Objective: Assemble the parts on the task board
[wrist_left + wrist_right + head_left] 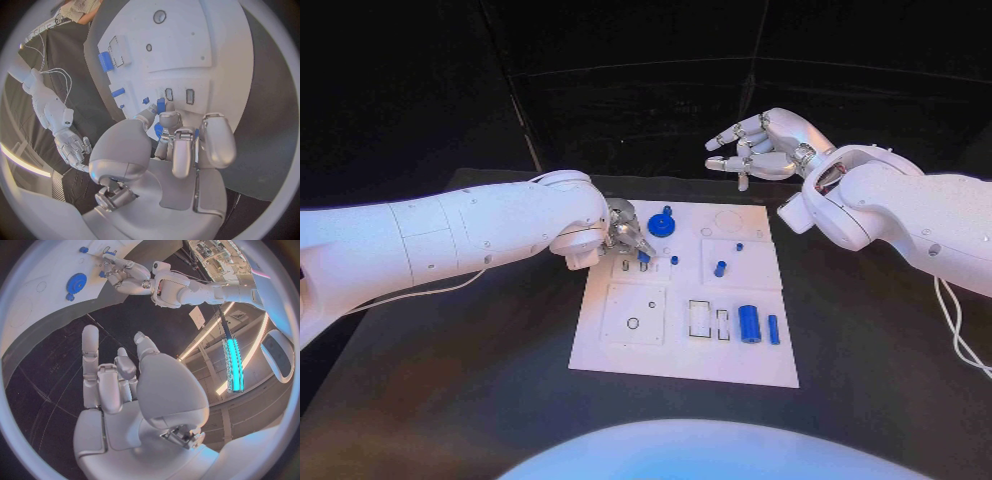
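Blue part is pinched in the left hand low over the task board's far-left slots, probably lining it up to seat. Right hand hovers beyond the far edge, fingers loosely apart, holding nothing, keeping clear.

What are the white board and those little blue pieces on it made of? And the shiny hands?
The task board looks like matte white plastic, with cut-out recesses. The blue cylinder near its right edge seems smooth plastic, evenly coloured with a slight sheen. The left hand and right hand look metallic silver; whether metal or coated plastic is unclear.
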Action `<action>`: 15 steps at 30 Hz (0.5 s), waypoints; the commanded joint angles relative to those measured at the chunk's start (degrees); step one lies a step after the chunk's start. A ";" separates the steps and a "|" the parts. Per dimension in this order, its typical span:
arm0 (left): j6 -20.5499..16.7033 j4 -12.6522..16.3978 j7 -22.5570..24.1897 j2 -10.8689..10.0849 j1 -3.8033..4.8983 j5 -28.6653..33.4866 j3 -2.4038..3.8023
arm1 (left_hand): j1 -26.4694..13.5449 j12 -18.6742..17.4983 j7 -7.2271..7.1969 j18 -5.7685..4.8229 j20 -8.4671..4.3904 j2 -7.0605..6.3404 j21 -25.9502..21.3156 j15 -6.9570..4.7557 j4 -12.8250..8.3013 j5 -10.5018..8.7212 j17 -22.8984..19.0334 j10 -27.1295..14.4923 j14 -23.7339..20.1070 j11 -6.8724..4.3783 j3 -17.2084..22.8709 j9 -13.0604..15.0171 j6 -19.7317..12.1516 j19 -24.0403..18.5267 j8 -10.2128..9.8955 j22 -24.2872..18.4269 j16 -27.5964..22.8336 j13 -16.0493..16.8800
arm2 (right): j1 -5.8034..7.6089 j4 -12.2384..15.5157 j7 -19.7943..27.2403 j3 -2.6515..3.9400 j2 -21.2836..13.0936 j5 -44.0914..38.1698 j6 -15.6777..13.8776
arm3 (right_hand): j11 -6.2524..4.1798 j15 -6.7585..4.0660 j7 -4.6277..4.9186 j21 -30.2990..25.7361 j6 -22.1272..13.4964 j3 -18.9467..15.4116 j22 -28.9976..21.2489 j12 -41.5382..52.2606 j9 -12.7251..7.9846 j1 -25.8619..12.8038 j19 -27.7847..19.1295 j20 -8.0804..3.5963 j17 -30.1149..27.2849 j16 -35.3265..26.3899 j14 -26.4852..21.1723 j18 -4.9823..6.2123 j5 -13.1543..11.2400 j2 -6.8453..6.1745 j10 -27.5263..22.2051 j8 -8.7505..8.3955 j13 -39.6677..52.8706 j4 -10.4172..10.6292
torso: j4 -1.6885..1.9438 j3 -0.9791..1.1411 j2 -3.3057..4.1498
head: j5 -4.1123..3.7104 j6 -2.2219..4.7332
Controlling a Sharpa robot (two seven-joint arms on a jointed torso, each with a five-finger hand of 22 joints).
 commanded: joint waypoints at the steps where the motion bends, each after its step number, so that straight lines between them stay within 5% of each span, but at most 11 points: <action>1: -0.16 0.06 -0.93 0.17 -0.08 -1.77 0.00 | 0.08 0.16 -0.24 -0.24 -0.16 0.24 0.13 -0.17 -6.45 0.17 15.09 0.52 5.94 -0.07 7.24 0.31 -0.02 0.28 0.38 0.15 0.18 -0.08 | 0.12 -0.08 0.40 0.06 0.08 -0.71 0.22 | -0.02 -0.04 -0.18 -0.27 -0.24 -0.10 -0.07 0.23 0.03 0.51 0.45 -0.09 -0.06 0.16 2.46 0.36 -0.20 0.15 0.17 0.37 -0.05 -0.13 | 0.06 -0.02 0.00 | 0.01 -0.08; 15: 2.38 0.01 -1.93 0.31 -0.31 -4.67 -0.01 | -0.36 0.23 -0.35 -0.29 -0.21 -0.09 0.31 -0.23 -6.13 0.17 15.09 0.44 5.94 -0.16 8.23 0.80 -0.08 0.34 0.97 0.47 0.18 -0.42 | 0.11 -0.29 0.36 0.06 0.40 -0.85 0.53 | -0.02 -0.04 -0.18 -0.27 -0.24 -0.10 -0.07 0.23 0.03 0.51 0.45 -0.09 -0.06 0.16 2.46 0.36 -0.20 0.15 0.17 0.37 -0.05 -0.13 | 0.01 -0.01 -0.04 | 0.09 -0.17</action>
